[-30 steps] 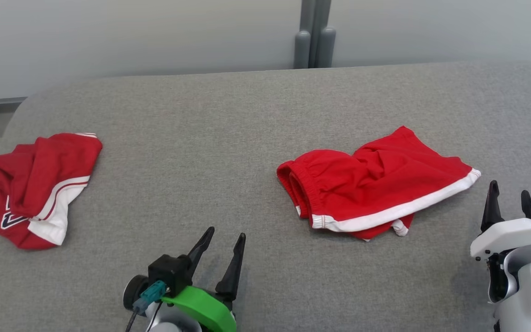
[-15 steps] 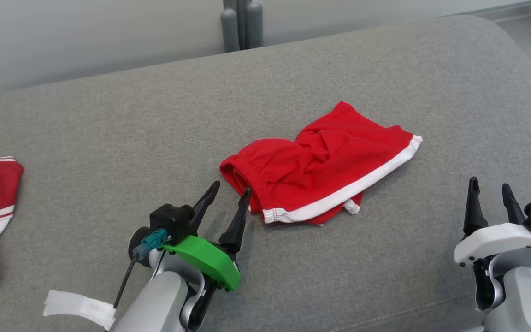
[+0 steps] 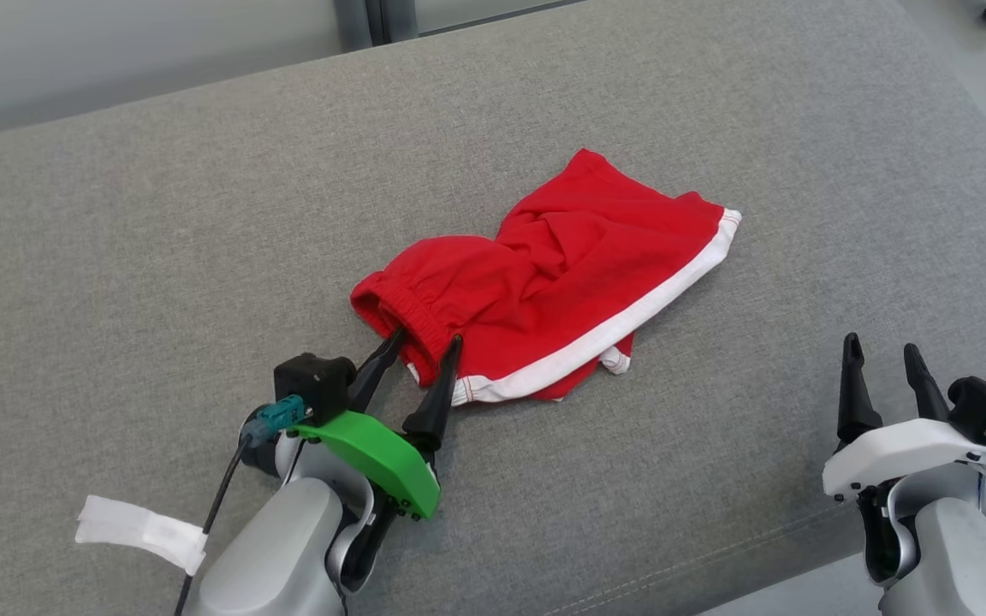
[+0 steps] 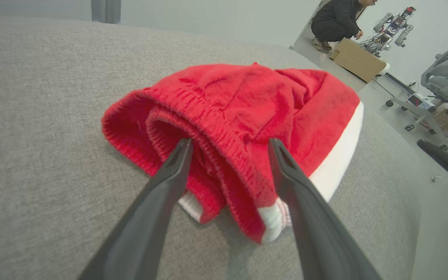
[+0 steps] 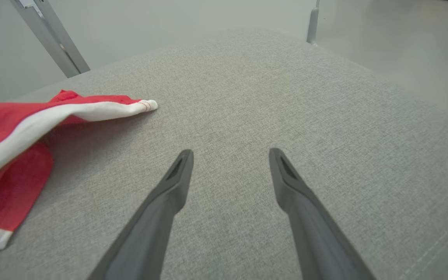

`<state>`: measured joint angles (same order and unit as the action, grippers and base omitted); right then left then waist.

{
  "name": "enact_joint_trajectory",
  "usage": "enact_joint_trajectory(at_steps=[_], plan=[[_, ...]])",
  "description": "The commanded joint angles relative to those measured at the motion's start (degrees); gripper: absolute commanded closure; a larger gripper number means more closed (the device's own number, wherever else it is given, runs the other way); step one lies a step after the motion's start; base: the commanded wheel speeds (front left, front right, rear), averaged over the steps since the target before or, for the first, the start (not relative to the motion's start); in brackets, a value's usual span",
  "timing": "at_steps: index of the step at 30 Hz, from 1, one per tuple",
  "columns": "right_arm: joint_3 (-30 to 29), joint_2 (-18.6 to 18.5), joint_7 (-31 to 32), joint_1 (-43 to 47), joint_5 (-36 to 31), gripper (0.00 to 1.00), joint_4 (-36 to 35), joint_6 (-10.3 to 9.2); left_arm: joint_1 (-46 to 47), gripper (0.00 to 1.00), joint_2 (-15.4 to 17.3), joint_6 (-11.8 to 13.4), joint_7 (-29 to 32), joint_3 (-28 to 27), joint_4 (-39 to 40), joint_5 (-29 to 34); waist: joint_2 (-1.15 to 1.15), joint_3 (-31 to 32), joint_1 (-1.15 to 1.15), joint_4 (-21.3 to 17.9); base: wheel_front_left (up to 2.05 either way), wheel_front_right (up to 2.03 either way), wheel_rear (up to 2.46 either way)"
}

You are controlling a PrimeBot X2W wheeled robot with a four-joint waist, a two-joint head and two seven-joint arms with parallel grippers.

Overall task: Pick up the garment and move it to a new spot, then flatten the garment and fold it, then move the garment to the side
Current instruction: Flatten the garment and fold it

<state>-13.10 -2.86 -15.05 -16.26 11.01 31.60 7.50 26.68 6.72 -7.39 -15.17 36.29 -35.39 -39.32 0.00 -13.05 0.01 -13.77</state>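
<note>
The left gripper (image 3: 427, 335) has its two dark fingers spread wide, with the tips right at the elastic waistband of the red garment (image 3: 561, 282); in the left wrist view the gripper (image 4: 230, 140) has the bunched waistband edge between its fingers, and the jaws are not pressed together on the cloth; a green bracket (image 3: 373, 458) sits behind the fingers, and a strip of white tape (image 3: 138, 530) sticks out from the pale forearm. The garment, a pair of red shorts with a white hem band, lies crumpled near the middle of the grey upholstered surface (image 3: 159, 214); its waistband end faces the left gripper and its white-trimmed hem runs away toward the right. The right gripper (image 3: 880, 343) is low on the right, well apart from the garment, with fingers parted and nothing between them; in its own wrist view the gripper (image 5: 230, 151) points over bare grey fabric, and the garment (image 5: 10, 116) lies off to the left of that view. Beyond the garment (image 4: 247, 101) in the left wrist view, a person (image 4: 335, 19) crouches by a cardboard box (image 4: 358, 58); an office chair (image 4: 445, 74) stands at the right edge.
</note>
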Motion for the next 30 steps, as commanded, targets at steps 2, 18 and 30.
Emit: enact_joint_trajectory(at_steps=[2, 18, 30], plan=[[0.9, -0.1, -0.2, 0.5, 0.7, 0.00, 0.3, -0.02, 1.8, 0.00, 1.4, -0.2, 0.0, 0.8, 0.5, -0.5, 0.00, -0.4, -0.01, -0.4, 0.00, 0.00, 0.00], [3.1, -0.1, -0.2, 0.3, 0.5, 0.00, 0.0, -0.02, 4.3, 1.00, 3.5, -0.2, 0.0, -3.6, 2.9, 2.9, 0.00, -1.9, -0.01, -1.1, 0.00, 0.00, 0.00], [3.0, -0.1, -0.2, -0.3, 0.9, 0.00, 0.0, -0.02, 4.7, 1.00, 5.4, -0.2, 0.0, -14.0, -1.3, 8.6, 0.00, -2.3, -0.01, 0.4, 0.00, 0.00, 0.00]])
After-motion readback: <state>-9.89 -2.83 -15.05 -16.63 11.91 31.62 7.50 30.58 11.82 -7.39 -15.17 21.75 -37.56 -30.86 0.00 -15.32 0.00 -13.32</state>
